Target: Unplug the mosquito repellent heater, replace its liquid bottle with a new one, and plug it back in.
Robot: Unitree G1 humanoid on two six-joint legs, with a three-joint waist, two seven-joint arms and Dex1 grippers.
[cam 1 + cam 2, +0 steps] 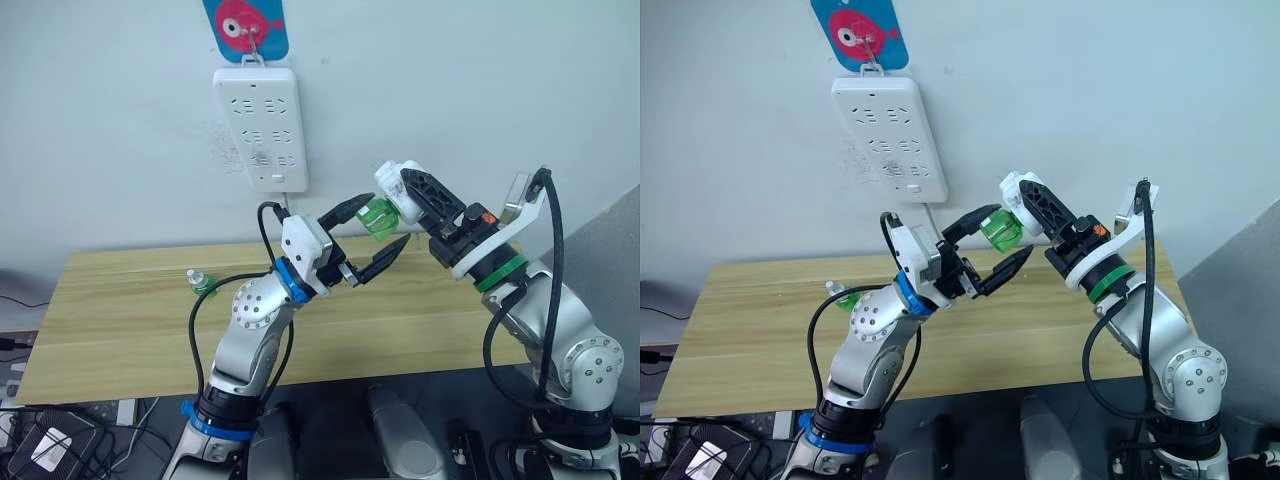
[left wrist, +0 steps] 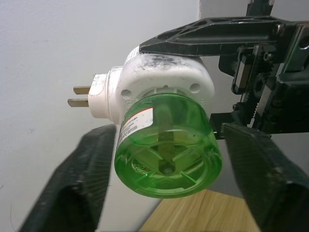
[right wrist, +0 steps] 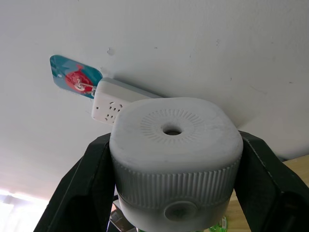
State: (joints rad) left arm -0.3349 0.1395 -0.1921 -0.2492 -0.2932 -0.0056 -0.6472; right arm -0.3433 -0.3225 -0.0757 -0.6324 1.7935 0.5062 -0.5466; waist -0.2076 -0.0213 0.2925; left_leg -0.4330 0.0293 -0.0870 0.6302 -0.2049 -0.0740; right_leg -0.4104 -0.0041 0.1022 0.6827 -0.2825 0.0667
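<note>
Now your right tool (image 1: 415, 200) clamps the heater (image 1: 392, 184); your left tool (image 1: 378, 235) spreads wide around its green bottle (image 1: 377, 216). Spare bottle (image 1: 200, 282) sits on the surface (image 1: 120, 320) at 9 o'clock.

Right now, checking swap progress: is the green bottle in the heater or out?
In: green bottle is seated in the unplugged heater.

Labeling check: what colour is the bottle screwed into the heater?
Translucent green round plastic bottle; clearest in left wrist view.

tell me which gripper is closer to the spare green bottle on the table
Left. The left gripper hangs above the table nearer the spare bottle, its fingers open around the heater's bottle. The right gripper, holding the heater, is farther right.
</note>
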